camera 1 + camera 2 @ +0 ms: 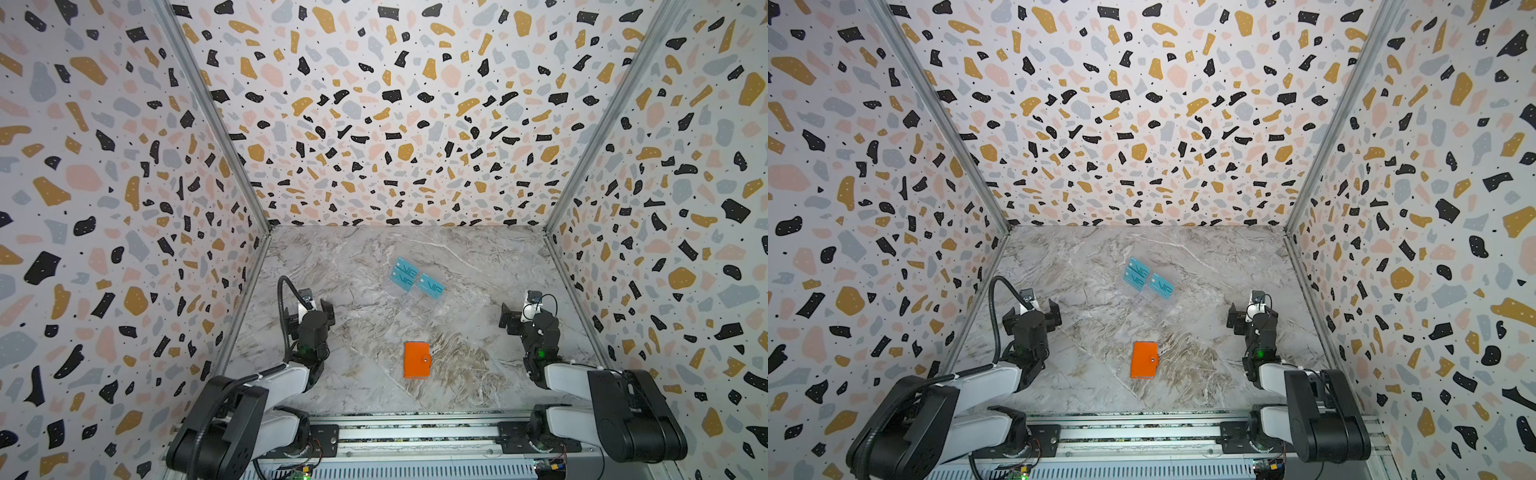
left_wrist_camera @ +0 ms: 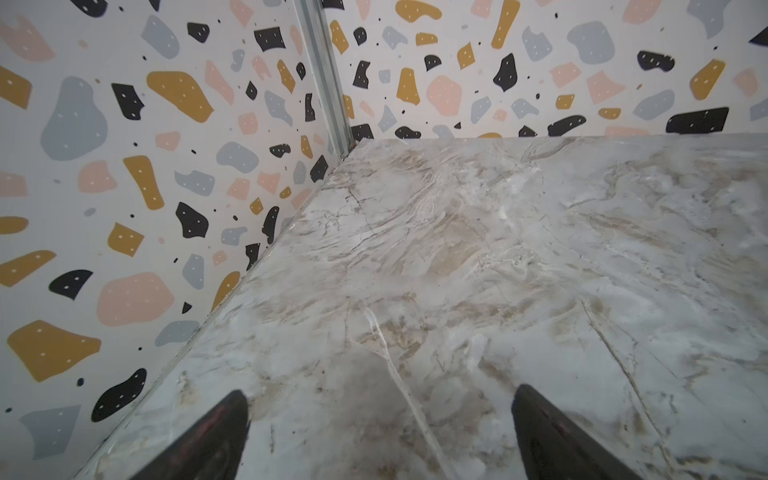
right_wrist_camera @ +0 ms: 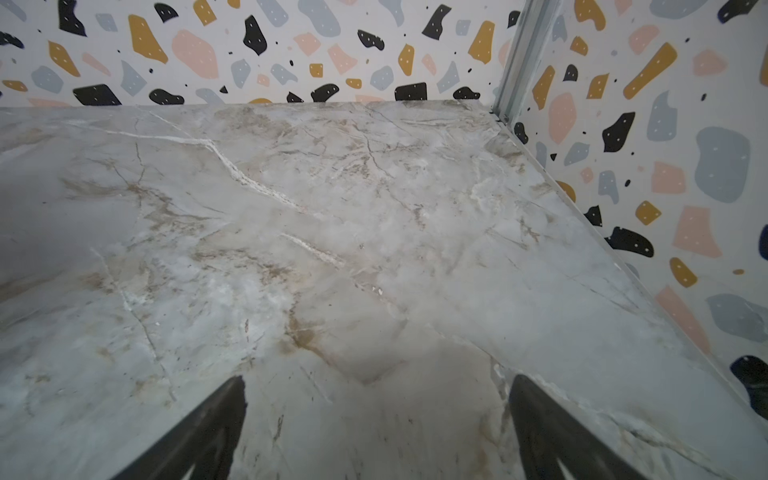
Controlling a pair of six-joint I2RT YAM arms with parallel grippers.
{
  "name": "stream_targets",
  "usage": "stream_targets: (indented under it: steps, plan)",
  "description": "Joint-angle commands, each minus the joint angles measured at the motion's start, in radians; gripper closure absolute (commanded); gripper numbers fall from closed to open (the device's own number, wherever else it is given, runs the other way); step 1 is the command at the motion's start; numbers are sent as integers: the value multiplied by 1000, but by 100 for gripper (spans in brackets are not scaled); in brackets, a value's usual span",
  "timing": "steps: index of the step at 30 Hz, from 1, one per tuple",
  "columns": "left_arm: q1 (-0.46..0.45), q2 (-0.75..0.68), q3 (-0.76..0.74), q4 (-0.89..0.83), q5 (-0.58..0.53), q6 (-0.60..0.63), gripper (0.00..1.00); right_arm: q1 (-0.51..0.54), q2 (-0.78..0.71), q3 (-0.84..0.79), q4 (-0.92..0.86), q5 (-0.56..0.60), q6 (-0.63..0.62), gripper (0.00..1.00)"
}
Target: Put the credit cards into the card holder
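Three teal credit cards [image 1: 417, 279] [image 1: 1148, 276] with "VIP" lettering lie flat in a group at mid-table in both top views. The orange card holder [image 1: 416, 360] [image 1: 1143, 360] lies closed nearer the front, its snap button on the right side. My left gripper [image 1: 311, 311] [image 1: 1034, 316] hovers at the left, open and empty, well apart from both. At the right, my right gripper [image 1: 524, 316] [image 1: 1251, 318] is open and empty too. In each wrist view only bare marble lies between the spread fingertips of the left gripper [image 2: 380, 397] and the right gripper [image 3: 378, 382].
Clear plastic sleeves hold the cards. Terrazzo-patterned walls [image 1: 124, 249] enclose the marble table [image 1: 353, 270] on three sides. The arms' mounting rail [image 1: 415, 432] runs along the front edge.
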Motion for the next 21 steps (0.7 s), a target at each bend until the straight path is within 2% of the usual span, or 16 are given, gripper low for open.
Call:
stream_targets:
  steps: [1,4,7,11,21]
  plan:
    - [41,33,-30,264,14,51,0,-8,35,0,233,-24,-4,1]
    - [71,114,-47,362,24,23,0,-8,105,-11,307,-52,-17,1]
    - [84,153,-62,424,33,15,0,-5,197,-29,457,-55,-25,1]
    - [88,159,-48,397,34,11,0,9,197,47,285,-39,-35,1]
    - [87,138,-60,396,35,11,0,46,194,48,282,18,-54,1]
